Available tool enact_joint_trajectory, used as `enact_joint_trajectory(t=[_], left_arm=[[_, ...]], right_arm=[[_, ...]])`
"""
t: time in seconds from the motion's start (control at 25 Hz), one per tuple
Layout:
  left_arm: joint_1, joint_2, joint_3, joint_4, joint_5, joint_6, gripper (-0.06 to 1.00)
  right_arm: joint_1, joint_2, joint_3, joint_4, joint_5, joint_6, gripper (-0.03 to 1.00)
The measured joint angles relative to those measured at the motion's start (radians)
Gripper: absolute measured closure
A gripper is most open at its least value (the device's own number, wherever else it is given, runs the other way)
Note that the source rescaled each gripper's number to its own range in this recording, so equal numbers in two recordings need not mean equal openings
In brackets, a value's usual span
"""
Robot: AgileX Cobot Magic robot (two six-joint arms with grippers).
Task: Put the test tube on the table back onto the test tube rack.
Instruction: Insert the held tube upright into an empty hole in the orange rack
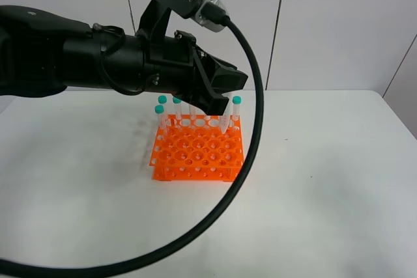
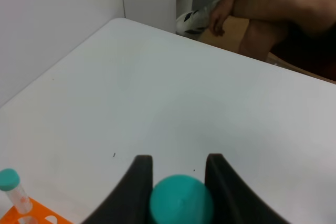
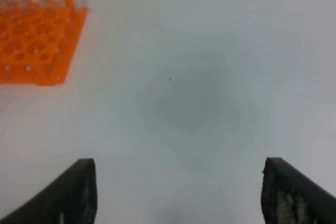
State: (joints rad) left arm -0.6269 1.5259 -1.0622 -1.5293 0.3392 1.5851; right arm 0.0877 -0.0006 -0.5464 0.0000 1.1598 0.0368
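The orange test tube rack stands mid-table on the white table, with several teal-capped tubes in its back rows. My left gripper hangs over the rack's back right part. In the left wrist view the left gripper is shut on the test tube, whose teal cap sits between the black fingers. The tube's clear body hangs in the air above the rack. My right gripper is open and empty above bare table, right of the rack.
A thick black cable loops from the left wrist down across the table in front of the rack. A racked tube stands beside the held one. A seated person is beyond the table's right edge. Grey wall panels stand behind.
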Motion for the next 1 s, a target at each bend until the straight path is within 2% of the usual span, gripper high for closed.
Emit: enact_joint_trajectory(t=[1.0], left_arm=[[0.000,0.000,0.000,0.000,0.012,0.000,0.94]], right_arm=[[0.007,-0.006,0.001,0.013,-0.006,0.002,0.17]])
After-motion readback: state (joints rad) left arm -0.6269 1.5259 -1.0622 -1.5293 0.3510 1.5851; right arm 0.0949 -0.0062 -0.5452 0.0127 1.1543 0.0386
